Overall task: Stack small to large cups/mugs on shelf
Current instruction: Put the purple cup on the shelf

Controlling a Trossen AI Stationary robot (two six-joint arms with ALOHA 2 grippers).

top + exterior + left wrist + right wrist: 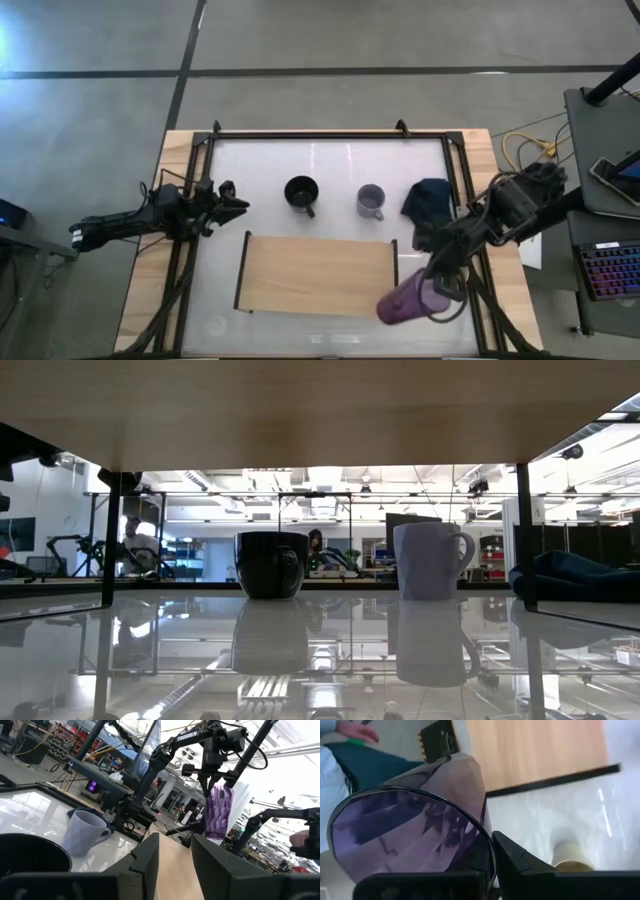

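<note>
While the right tool (440, 285) holds the purple cup (405, 300) at lower right, off the shelf (315, 273), the left tool (235, 203) waits narrowly open at left.

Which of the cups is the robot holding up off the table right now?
The translucent purple cup, gripped by the right gripper near the shelf's right end. The black mug and grey-lavender mug stand on the table, untouched.
</note>
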